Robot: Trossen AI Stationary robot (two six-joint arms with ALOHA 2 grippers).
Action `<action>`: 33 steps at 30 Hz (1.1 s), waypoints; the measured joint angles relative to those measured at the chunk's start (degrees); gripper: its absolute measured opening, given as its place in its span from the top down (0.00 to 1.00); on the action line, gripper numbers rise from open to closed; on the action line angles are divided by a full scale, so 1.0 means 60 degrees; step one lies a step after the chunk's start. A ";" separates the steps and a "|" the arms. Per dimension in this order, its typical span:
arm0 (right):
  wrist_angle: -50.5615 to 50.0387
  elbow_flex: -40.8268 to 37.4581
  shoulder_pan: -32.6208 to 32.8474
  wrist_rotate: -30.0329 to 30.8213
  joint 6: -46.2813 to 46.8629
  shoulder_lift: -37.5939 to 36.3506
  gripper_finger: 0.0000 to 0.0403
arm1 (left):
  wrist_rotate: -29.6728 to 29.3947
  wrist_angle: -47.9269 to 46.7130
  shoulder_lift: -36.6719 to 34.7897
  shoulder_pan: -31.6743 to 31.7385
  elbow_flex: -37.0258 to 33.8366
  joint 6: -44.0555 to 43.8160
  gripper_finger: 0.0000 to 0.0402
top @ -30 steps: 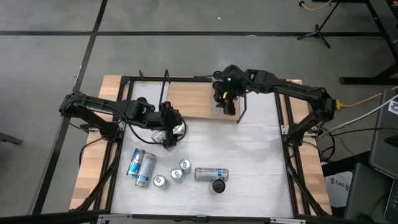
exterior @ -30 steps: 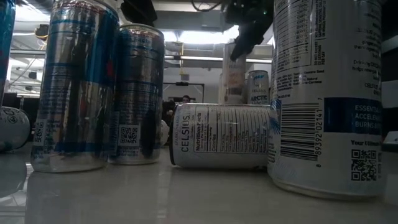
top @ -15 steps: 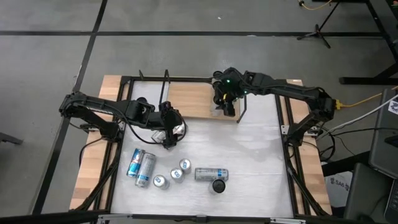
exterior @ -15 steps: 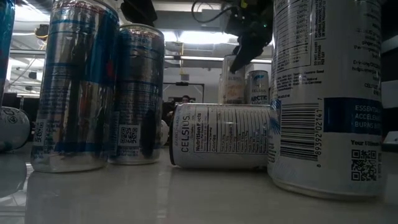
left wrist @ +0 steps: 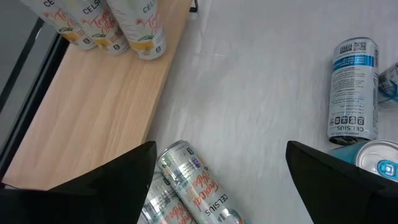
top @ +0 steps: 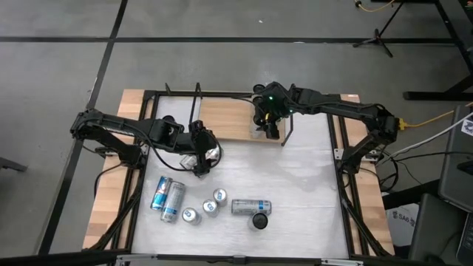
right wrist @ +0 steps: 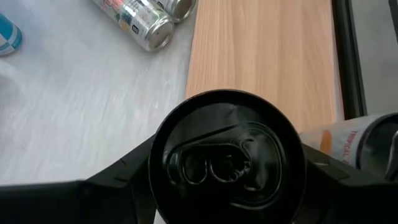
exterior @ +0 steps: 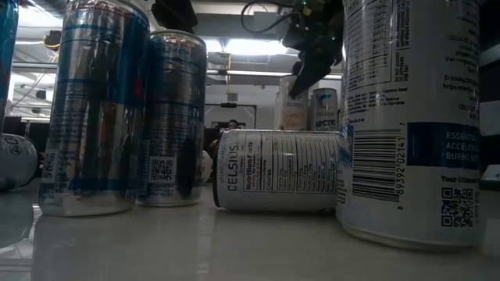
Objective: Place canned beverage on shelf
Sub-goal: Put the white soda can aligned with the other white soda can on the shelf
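My right gripper is shut on an upright can with a black top, over the right end of the shelf, a light wooden board in a black rod frame. Whether the can's base stands on the board is hidden. Other cans stand on that end. My left gripper hangs open above two silver cans that lie on their sides on the white table beside the shelf's near edge. Its fingers stand on either side of them, and I see no touch. My right gripper pinches the can's side wall just under the top rim, one finger on each side. The fingers slant down at it from the table's right. The can stays upright, and in the low view its lower end disappears behind a lying can.
Several more cans are on the table's near half: a Celsius can on its side, two long blue-and-silver cans, small upright ones and a black-topped one. The shelf's upright rod loops stand at its ends.
My right gripper has sunk toward the shelf's right end with the can, which stays upright in the same hold. My left gripper has kept still.
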 joint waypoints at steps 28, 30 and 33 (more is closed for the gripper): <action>-0.0030 0.0011 0.0000 0.0000 -0.0026 0.0000 0.38 | 0.0004 0.0004 0.0000 0.0000 0.0000 -0.0011 0.13; -0.0029 0.0015 0.0001 0.0032 0.0063 0.0000 0.38 | 0.0004 0.0004 0.0000 0.0000 0.0000 -0.0008 0.13; -0.0040 0.0015 0.0004 0.0314 0.0220 0.0000 0.38 | 0.0001 0.0004 0.0000 0.0000 0.0000 -0.0004 0.13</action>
